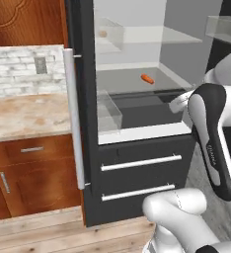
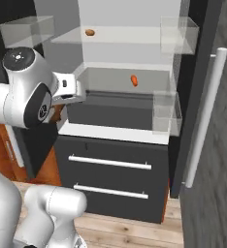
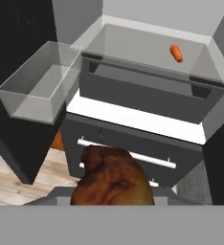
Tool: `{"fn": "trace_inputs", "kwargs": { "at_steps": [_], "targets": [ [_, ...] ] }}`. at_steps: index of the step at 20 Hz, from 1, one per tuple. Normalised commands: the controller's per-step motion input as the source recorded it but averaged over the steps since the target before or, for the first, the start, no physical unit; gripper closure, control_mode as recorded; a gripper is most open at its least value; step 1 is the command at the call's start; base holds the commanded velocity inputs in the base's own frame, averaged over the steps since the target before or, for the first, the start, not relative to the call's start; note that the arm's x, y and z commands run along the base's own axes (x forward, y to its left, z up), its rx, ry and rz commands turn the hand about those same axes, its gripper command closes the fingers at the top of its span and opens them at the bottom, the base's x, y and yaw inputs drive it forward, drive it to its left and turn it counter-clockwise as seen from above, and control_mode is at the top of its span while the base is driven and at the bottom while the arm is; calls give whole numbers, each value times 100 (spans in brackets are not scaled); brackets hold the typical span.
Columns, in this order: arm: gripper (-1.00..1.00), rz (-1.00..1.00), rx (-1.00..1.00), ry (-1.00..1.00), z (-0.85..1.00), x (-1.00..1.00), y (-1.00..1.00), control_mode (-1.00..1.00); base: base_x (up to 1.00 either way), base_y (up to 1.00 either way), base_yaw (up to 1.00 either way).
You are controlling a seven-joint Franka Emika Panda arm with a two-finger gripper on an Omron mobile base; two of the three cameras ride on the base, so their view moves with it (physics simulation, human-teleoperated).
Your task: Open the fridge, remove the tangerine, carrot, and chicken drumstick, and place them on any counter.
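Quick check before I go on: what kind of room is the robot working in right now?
A home-style kitchen, rendered: an open fridge with a carrot on its shelf, a marbled counter over wooden cabinets, and a tiled backsplash.

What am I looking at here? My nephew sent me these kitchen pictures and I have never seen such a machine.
It is a rendered kitchen with a white robot arm on a driving base. Two pictures come from cameras on the base, behind the arm to its left and right; the third looks along its hand. The dark fridge stands open. A carrot lies on a lower shelf, and a small round tangerine on the shelf above. In the hand view a brown chicken drumstick sits close at the bottom, apparently held in the gripper. Left of the fridge is a marbled counter.
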Motion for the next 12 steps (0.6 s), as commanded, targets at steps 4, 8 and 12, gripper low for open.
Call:
{"fn": "trace_inputs", "kwargs": {
  "at_steps": [4,8,12],
  "targets": [
    [100,0,0,0,0,0,0,100,-31,100,2],
    [100,0,0,0,0,0,0,100,8,100,8],
    [100,0,0,0,0,0,0,100,28,100,4]
  ]
}}
